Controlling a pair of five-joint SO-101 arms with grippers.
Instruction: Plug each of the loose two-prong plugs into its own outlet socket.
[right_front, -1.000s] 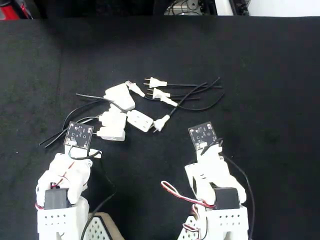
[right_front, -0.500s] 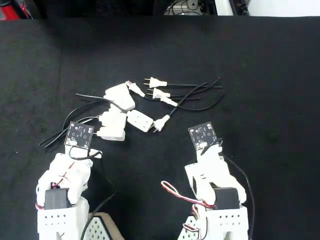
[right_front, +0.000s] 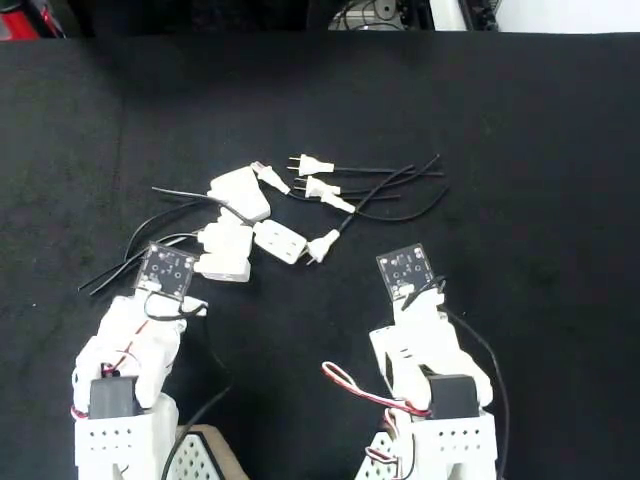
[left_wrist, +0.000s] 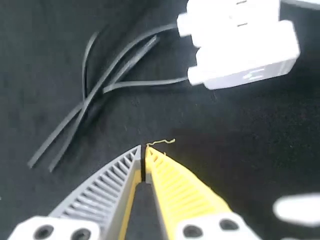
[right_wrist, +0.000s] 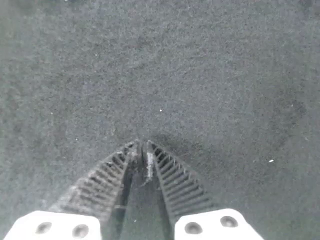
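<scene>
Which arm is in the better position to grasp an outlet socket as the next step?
Left, I judge. The left tool, shut, has the nearest outlet socket lying close ahead of it. The right tool, also shut, faces bare black cloth, farther from the sockets.

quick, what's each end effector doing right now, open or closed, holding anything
Left end effector: closed, holding nothing.
Right end effector: closed, holding nothing.
</scene>
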